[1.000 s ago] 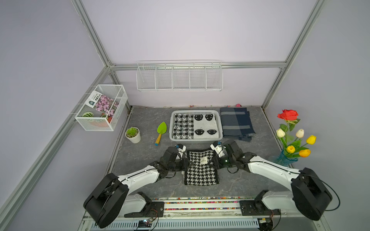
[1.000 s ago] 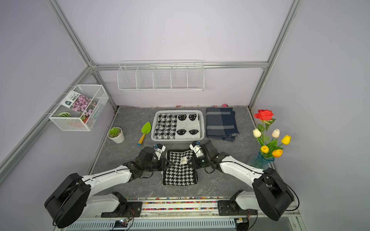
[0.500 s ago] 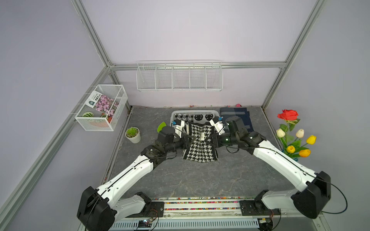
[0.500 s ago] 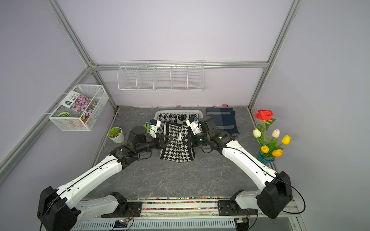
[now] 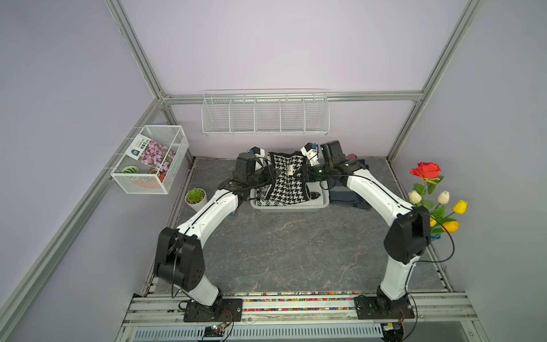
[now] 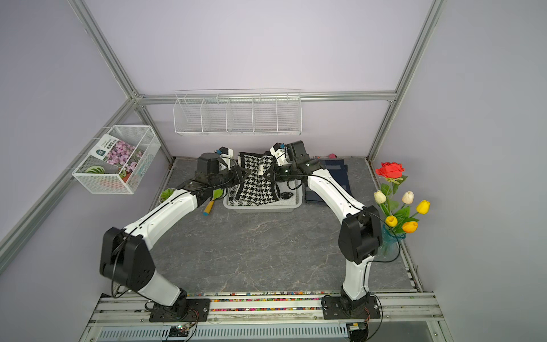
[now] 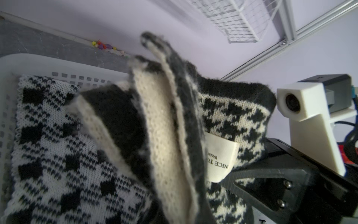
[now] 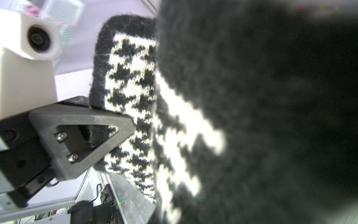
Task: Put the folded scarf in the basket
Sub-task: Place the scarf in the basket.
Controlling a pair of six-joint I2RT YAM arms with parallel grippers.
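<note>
Now, in both top views we hold the black-and-white houndstooth knitted folded scarf point(image 5: 285, 180) upright over the shallow white perforated plastic basket point(image 5: 288, 208), which sits on the grey marbled counter point(image 5: 281, 251). Our left claw point(image 5: 270, 174) is clamped on one upper side of the cloth and our right claw point(image 5: 306, 173) on the opposite side, so it hangs between them like a small curtain. Its lower edge reaches down to the basket; we cannot tell whether it touches anything inside. A dark blue cloth point(image 5: 349, 197) lies just beside the basket, under our right arm.

From the left wrist we see the scarf's layered edge point(image 7: 168, 135) close up and a white paper label point(image 7: 219, 157) on its face. A black finger point(image 7: 261, 182) of the right claw pinches the far side. Beneath, a second houndstooth cloth point(image 7: 48, 151) lies flat inside the basket point(image 7: 77, 77).

From the right wrist the scarf point(image 8: 131, 87) fills most of the frame, and a black triangular finger point(image 8: 87, 131) of the left claw bites its far border.

We judge the carry done and the lowering in hand. Next, both claws should sink together, tipping the scarf flat inside the basket's rim, and only then let go. Uneven lowering could leave it draped across the rim.
</note>
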